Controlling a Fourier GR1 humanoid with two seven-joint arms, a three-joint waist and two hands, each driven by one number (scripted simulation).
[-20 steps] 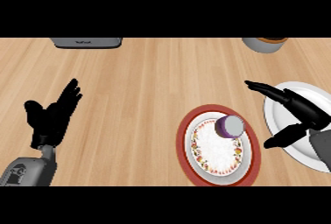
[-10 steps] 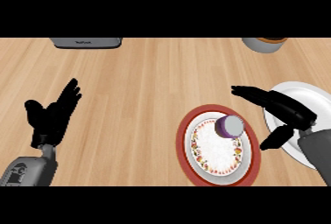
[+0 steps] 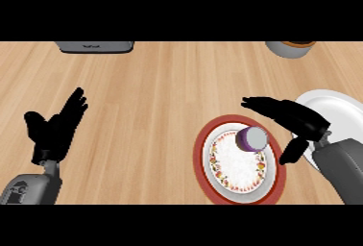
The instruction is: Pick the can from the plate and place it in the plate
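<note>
Your right hand (image 3: pixel 294 122) is hovering just right of the can (image 3: pixel 251 138), fingers spread wide, holding nothing. The can is standing upright on the red plate (image 3: pixel 239 166). The white plate (image 3: pixel 339 110) is lying behind that hand. Your left hand (image 3: pixel 56 129) is resting open at left.

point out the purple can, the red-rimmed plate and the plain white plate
purple can with grey top (image 3: pixel 251 138), head view, on its lid
red-rimmed patterned plate (image 3: pixel 207 177), head view, on its red rim
plain white plate (image 3: pixel 333 106), head view, on its bare surface
</note>
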